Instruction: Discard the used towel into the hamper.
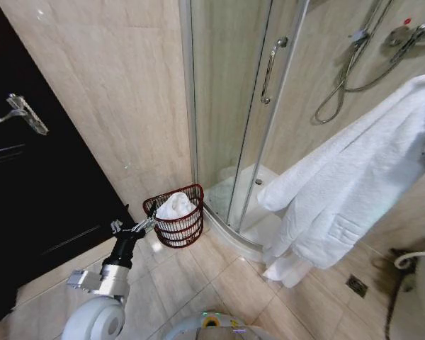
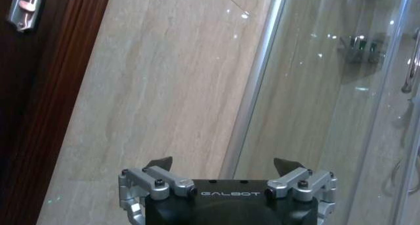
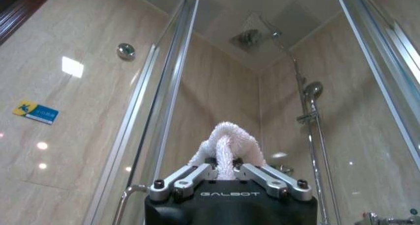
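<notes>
Hamper [image 1: 176, 225] on floor [image 1: 219, 283] beside shower door [image 1: 234, 106] holds a white towel [image 1: 176, 206]; left gripper [image 1: 150, 225] spread beside it; right gripper [image 3: 223, 167] clenched on white towelling [image 3: 227, 141].

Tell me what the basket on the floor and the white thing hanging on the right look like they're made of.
The hamper looks like dark reddish-brown coated wire, judging by its thin open weave and thicker rim. The hanging white towel looks like soft terry cotton, judging by its matte, fuzzy pile.

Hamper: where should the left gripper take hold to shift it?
Grip the thick rim of the hamper on its door side, nearest the left gripper, coming from above, fingers straddling it. The wire wall tapers and a white towel fills the middle.
</notes>
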Robot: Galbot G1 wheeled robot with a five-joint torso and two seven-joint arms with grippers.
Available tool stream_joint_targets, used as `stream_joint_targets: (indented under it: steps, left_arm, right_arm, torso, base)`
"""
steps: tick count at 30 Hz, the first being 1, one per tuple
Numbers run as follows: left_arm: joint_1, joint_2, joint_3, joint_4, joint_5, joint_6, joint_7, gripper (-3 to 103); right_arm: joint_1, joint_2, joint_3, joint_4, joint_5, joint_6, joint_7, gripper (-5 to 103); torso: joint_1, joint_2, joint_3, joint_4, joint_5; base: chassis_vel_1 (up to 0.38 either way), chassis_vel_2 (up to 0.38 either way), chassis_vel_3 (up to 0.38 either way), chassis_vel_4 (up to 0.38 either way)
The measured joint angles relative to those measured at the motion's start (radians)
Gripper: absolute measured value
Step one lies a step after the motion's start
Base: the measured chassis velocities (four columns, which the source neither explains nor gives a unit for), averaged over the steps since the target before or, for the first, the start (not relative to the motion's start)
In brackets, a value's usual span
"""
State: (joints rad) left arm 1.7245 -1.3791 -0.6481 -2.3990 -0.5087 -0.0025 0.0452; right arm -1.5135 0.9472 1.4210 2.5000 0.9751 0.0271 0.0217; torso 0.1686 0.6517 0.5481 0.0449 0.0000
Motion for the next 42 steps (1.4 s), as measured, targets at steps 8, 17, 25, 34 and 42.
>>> stream_joint_targets:
  steps: [8,17,25,34,42]
  left_arm:
    - [0.000,0.000,0.000,0.000,0.000,0.000,0.000,100]
    - [0.000,0.000,0.000,0.000,0.000,0.000,0.000,100]
    - [0.000,0.000,0.000,0.000,0.000,0.000,0.000,100]
    - [0.000,0.000,0.000,0.000,0.000,0.000,0.000,100]
    - [0.000,0.000,0.000,0.000,0.000,0.000,0.000,100]
  right_arm:
    - [0.000,-0.006,0.000,0.000,-0.002,0.002,0.001,7]
    - [0.001,-0.007,0.005,0.000,-0.014,0.006,-0.002,7]
    - [0.000,-0.011,0.007,0.000,-0.008,0.011,0.002,7]
    - [0.000,-0.013,0.009,0.000,-0.009,0.015,0.002,7]
    - [0.003,-0.023,0.020,0.000,0.005,0.019,0.011,7]
  torso:
    - [0.014,0.034,0.020,0.0000,0.0000]
    - [0.032,0.074,0.043,0.0000,0.0001]
    - [0.046,0.108,0.061,0.0000,0.0001]
    - [0.063,0.145,0.082,0.0000,0.0001]
    - [0.079,0.182,0.103,0.0000,0.0000]
  base:
    - [0.000,0.000,0.000,0.000]
    - [0.000,0.000,0.000,0.000]
    - [0.000,0.000,0.000,0.000]
    - [0.000,0.000,0.000,0.000]
    - [0.000,0.000,0.000,0.000]
